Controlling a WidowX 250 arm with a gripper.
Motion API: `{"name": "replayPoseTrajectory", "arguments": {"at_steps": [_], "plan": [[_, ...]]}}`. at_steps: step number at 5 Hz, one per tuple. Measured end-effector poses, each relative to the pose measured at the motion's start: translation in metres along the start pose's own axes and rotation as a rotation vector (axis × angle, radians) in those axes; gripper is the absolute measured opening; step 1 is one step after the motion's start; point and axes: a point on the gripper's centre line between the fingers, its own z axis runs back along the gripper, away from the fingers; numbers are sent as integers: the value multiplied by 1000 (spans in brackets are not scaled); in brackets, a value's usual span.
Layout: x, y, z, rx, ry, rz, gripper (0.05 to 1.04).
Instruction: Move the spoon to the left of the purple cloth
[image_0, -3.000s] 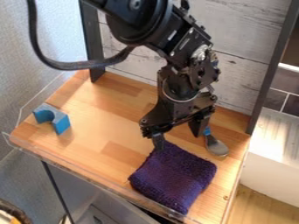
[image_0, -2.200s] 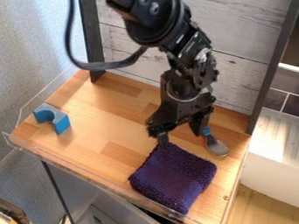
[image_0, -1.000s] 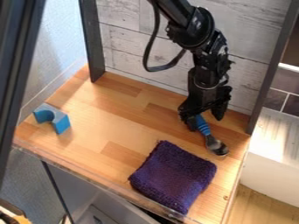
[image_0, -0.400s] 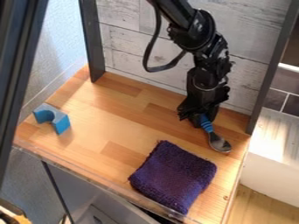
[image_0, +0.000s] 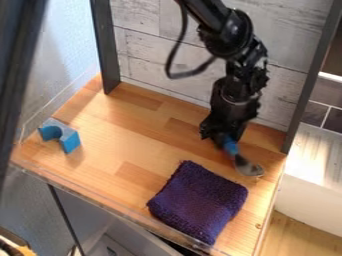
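End effector (image_0: 228, 141) clamped on blue-handled metal spoon (image_0: 248, 167), near squarish, nubby purple cloth (image_0: 198, 201).

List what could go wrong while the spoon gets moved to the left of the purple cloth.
The pincer has the spoon by its blue handle, with the metal bowl jutting out, so the spoon might swivel or slip.

The purple cloth lies between the spoon and its goal; carried low, the bowl could snag or drag the cloth.

Swung too far left, the spoon might knock the blue arched block near the table's left end.
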Motion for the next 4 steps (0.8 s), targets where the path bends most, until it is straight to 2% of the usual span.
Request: {"name": "replayPoseTrajectory", "arguments": {"at_steps": [1, 2, 3, 4], "plan": [[20, 18, 25, -27, -24, 75, 379], [37, 47, 45, -29, -37, 137, 379], [52, 89, 59, -26, -36, 226, 379], [55, 124, 53, 26, -14, 227, 379]]}}
